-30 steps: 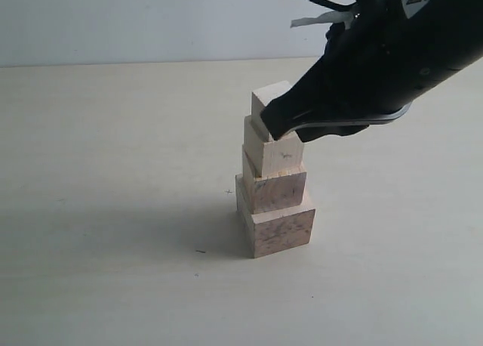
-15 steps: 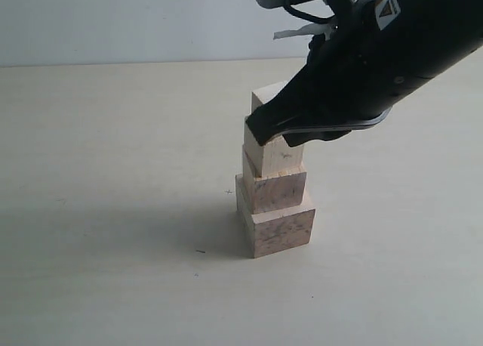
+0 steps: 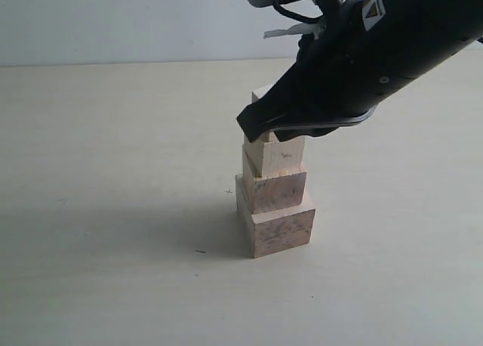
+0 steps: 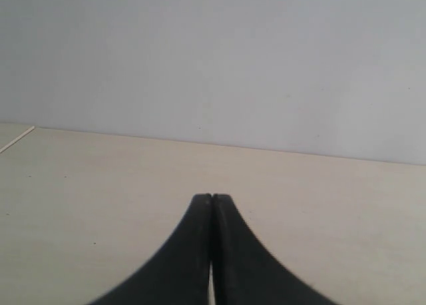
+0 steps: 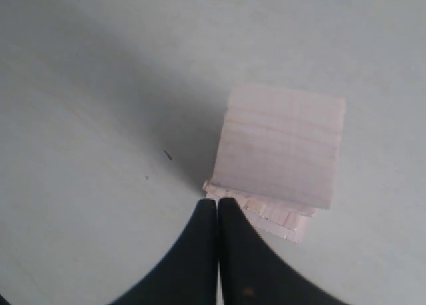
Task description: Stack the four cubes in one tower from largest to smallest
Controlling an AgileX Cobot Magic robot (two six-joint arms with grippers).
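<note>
On the pale surface (image 3: 113,233) stands the tower (image 3: 275,202), all four cubes in one column: the speckled largest cube (image 3: 281,229) is the base, with the second cube (image 3: 278,189) and the paler third cube (image 3: 281,156) stepped above it. The right claw (image 3: 247,125) — clenched on nothing, fingers pressed together — hangs at the tower's top and hides most of the smallest cube (image 5: 279,145); whether they touch cannot be told. The left claw (image 4: 212,200), likewise clenched and empty, points over the surface toward a pale wall (image 4: 213,65).

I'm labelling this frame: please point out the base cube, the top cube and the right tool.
base cube (image 3: 283,233), exterior view, on its speckled front face.
top cube (image 5: 279,145), right wrist view, middle of its upper face.
right tool (image 5: 217,204), right wrist view, midway between its closed fingertips.
</note>
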